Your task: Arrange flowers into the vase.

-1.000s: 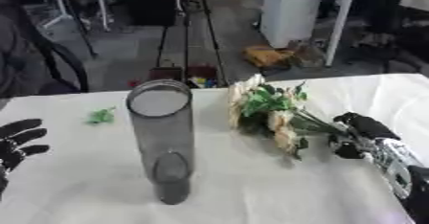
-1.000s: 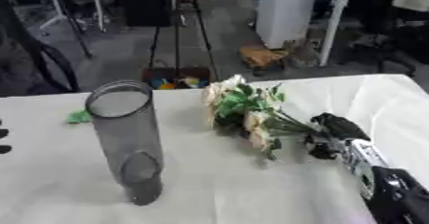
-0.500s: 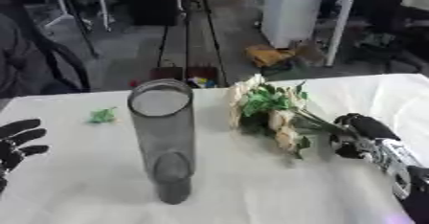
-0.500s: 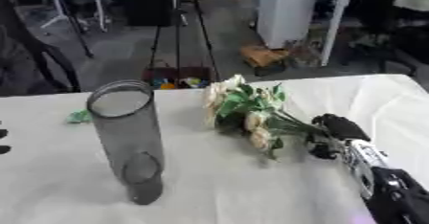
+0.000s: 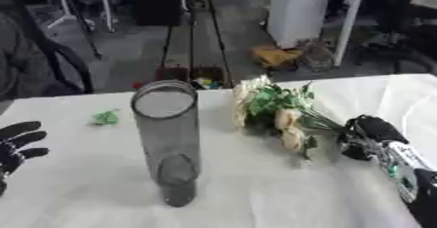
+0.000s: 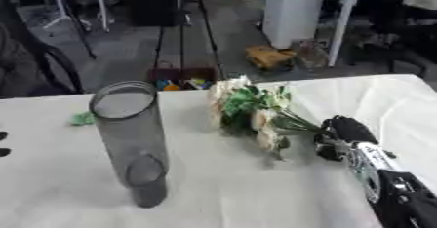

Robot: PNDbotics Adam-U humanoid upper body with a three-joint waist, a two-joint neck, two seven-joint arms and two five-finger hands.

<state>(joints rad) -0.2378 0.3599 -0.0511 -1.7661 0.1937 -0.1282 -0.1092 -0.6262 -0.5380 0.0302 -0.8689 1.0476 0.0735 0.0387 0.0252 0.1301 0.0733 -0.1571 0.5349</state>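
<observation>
Your right hand [image 5: 369, 133] at right, fingers curled round stems of cream-and-green flower bunch [image 5: 275, 109] lying on white worktop [image 5: 77, 193], blooms pointing far-left. Tall clear cylindrical vase [image 5: 167, 139] upright left of bunch, mouth free for stems. Left hand [image 5: 17, 143] idle near left edge, fingers spread.

Right hand [image 5: 368, 135] curled round flower stems [image 5: 328, 124], beside upright vase [image 5: 167, 139].
</observation>
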